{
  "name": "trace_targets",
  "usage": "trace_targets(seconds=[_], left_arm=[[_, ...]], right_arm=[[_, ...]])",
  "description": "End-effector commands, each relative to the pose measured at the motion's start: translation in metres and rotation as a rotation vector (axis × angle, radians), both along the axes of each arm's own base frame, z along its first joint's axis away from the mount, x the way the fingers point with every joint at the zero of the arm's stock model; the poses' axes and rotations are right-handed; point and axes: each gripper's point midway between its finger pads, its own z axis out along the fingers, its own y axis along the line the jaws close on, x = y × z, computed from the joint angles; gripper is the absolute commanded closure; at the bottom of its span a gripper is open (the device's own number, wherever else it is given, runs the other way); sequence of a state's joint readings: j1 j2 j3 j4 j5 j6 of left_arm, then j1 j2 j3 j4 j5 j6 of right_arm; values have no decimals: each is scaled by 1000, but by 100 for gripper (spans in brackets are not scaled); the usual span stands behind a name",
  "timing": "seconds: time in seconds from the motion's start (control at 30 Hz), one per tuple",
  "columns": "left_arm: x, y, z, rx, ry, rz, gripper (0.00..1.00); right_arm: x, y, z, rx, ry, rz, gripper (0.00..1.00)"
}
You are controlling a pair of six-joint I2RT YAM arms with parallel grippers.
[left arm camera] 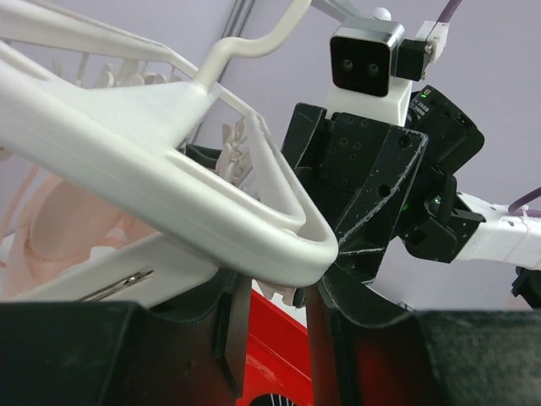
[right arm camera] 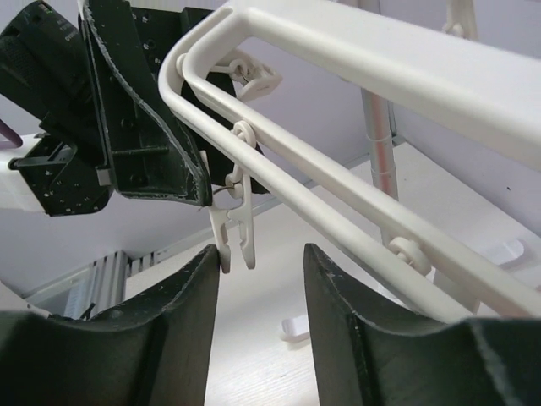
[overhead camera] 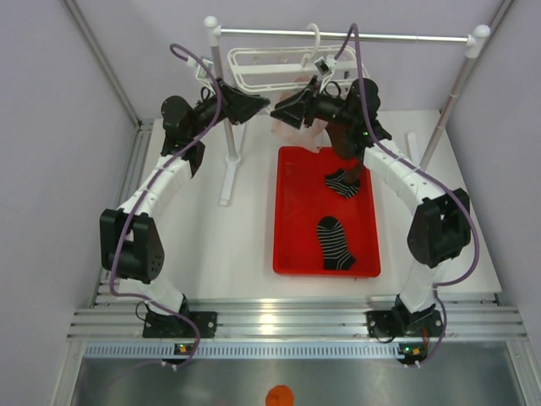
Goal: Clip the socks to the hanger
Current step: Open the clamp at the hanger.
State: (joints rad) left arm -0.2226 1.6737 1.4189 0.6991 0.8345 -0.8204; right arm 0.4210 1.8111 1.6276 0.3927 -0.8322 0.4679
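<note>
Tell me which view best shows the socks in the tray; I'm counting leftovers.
Top external: both striped socks show clearly in the red tray. Left wrist shows only a tray sliver and a bit of one sock; right wrist, neither.

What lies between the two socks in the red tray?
Only bare tray floor, between the far sock and the near sock; the top view shows it.

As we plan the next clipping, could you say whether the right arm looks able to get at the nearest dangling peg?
Probably yes: the right tool is open, and the peg hangs from the hanger just at its tips, with nothing between them.
</note>
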Motion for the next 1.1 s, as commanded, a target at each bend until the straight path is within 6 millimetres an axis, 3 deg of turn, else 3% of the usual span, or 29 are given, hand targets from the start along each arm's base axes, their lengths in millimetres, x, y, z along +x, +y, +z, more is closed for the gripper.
trace_targets(seconds=[0.0, 0.17, 0.23, 0.3, 0.37, 0.4, 0.47, 0.67, 1.07], left_arm=[[-13, -5, 18, 1, -64, -42, 100], [-14, -5, 18, 1, -64, -44, 100], [-14, -5, 18, 1, -64, -43, 100], [-13, -3, 20, -4, -66, -30, 92], [-12, -2, 21, -9, -60, -17, 86], [-11, 0, 22, -16, -56, -4, 76], [-9, 3, 24, -20, -53, 4, 74], [-3, 14, 32, -51, -49, 58, 55], [-2, 18, 34, -68, -55, 79, 56]], right_arm=[[4, 2, 30, 32, -91, -32, 58], [7, 3, 29, 29, -83, -32, 74], [6, 4, 29, 28, -85, -28, 90], [5, 4, 28, 25, -87, -24, 100], [3, 3, 26, 22, -86, -20, 100], [2, 3, 26, 23, -85, -18, 100], [0, 1, 25, 26, -87, -12, 100], [-3, -2, 24, 36, -72, -1, 100], [-5, -2, 21, 40, -56, 12, 100]])
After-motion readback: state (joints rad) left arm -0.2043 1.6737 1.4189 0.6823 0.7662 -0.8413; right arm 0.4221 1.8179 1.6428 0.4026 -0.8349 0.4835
